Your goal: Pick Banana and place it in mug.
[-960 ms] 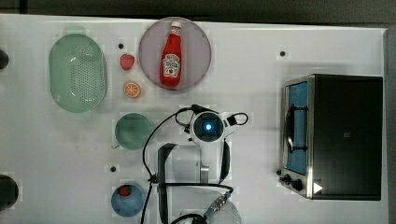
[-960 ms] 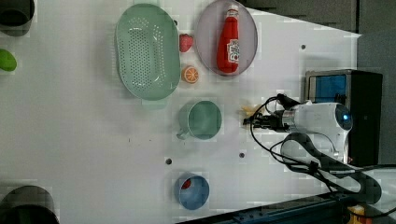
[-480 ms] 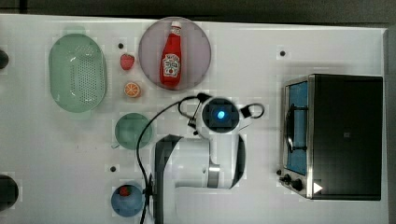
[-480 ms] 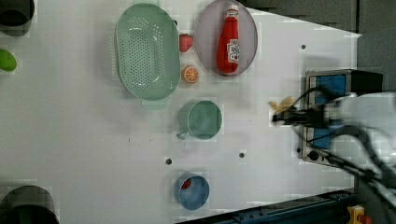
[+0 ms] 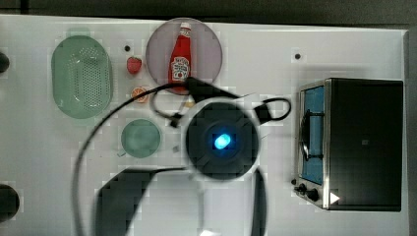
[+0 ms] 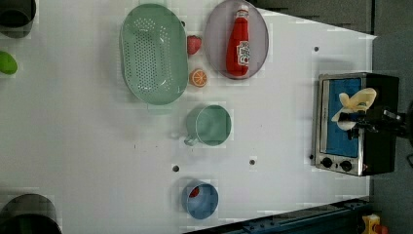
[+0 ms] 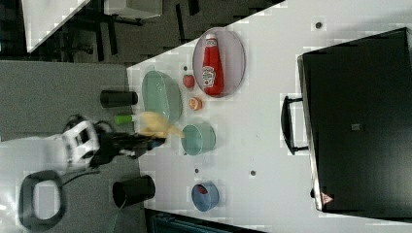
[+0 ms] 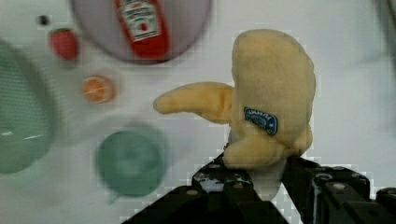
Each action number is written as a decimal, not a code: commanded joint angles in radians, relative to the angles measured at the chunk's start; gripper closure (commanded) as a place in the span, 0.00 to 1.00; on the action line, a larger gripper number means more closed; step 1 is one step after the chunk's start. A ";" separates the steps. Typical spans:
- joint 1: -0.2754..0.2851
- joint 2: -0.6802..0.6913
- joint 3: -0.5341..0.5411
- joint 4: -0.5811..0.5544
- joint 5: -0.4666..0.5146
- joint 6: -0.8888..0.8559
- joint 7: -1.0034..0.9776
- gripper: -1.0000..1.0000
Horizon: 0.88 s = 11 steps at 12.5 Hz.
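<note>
Pale-yellow banana (image 8: 271, 93) pinched in gripper (image 8: 254, 179), jaws partly closed on it, teal mug (image 8: 130, 161) apart below

You get top view straight down over the table (image 5: 344, 44); left and right views look steeply from opposite short ends; wrist view hangs near the mug (image 8: 130, 161).

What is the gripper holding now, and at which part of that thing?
The gripper holds the banana at one end; the rest of it, with a peel flap to the side, sticks out beyond the fingers.
</note>
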 commanded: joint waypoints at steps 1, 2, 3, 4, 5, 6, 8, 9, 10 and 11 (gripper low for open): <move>0.061 0.052 0.188 -0.025 0.043 -0.016 0.297 0.68; 0.061 0.065 0.224 -0.025 0.043 -0.007 0.378 0.68; 0.062 0.106 0.294 -0.025 0.041 0.021 0.526 0.68; 0.062 0.132 0.320 -0.026 0.040 0.050 0.579 0.68; 0.063 0.169 0.348 -0.036 0.034 0.092 0.633 0.68; 0.063 0.198 0.362 -0.055 0.030 0.141 0.676 0.68; 0.063 0.234 0.372 -0.108 0.020 0.240 0.698 0.68; 0.062 0.248 0.369 -0.136 0.010 0.304 0.698 0.68; 0.062 0.277 0.365 -0.187 0.005 0.399 0.698 0.68; 0.061 0.289 0.362 -0.204 0.001 0.429 0.698 0.68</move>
